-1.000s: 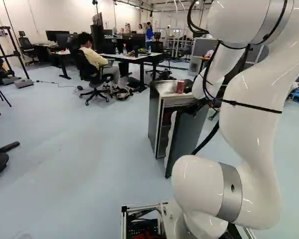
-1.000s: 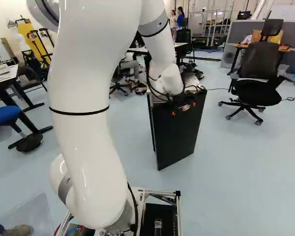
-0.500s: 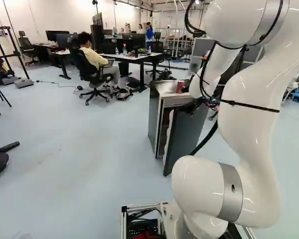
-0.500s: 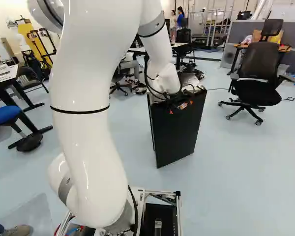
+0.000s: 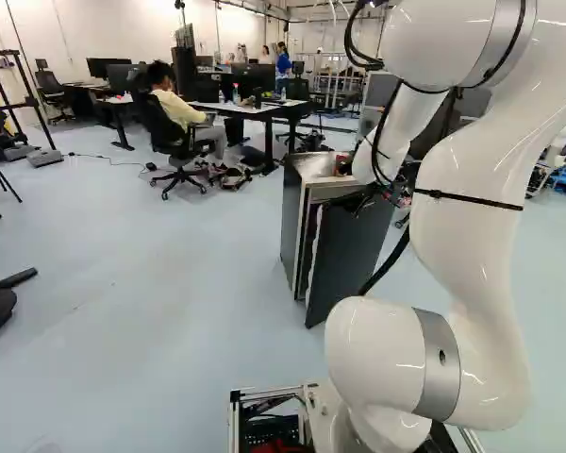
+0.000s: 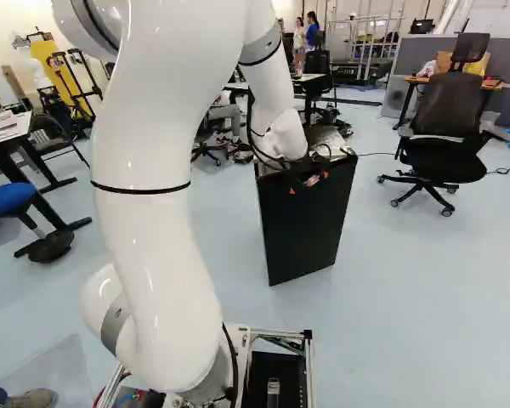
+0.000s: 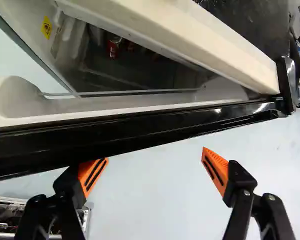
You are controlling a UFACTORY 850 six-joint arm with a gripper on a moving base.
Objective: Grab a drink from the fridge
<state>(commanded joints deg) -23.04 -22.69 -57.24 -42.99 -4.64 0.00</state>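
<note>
My gripper (image 6: pixel 308 183) is at the upper part of the fridge door (image 6: pixel 308 229), on its near side. In the wrist view the gripper (image 7: pixel 153 171) stands open with nothing between its fingers; one finger lies close against the door's black edge, and I cannot tell whether it touches. The fridge (image 5: pixel 291 222) has its door ajar. Through the gap, red cans (image 7: pixel 113 48) show on the dark inside. Another red can (image 5: pixel 342 165) stands on the fridge top, partly hidden by the arm.
An office chair (image 6: pixel 446 127) stands right of the fridge in the right base view. Beyond the fridge are desks (image 5: pixel 255 110) and a person seated in a chair. A blue stool (image 6: pixel 8 200) is at the left of the right base view.
The door's free edge has shifted left in both base views, and its gap to the fridge looks narrower. My gripper has moved left along with it, staying open. The base has not moved.
</note>
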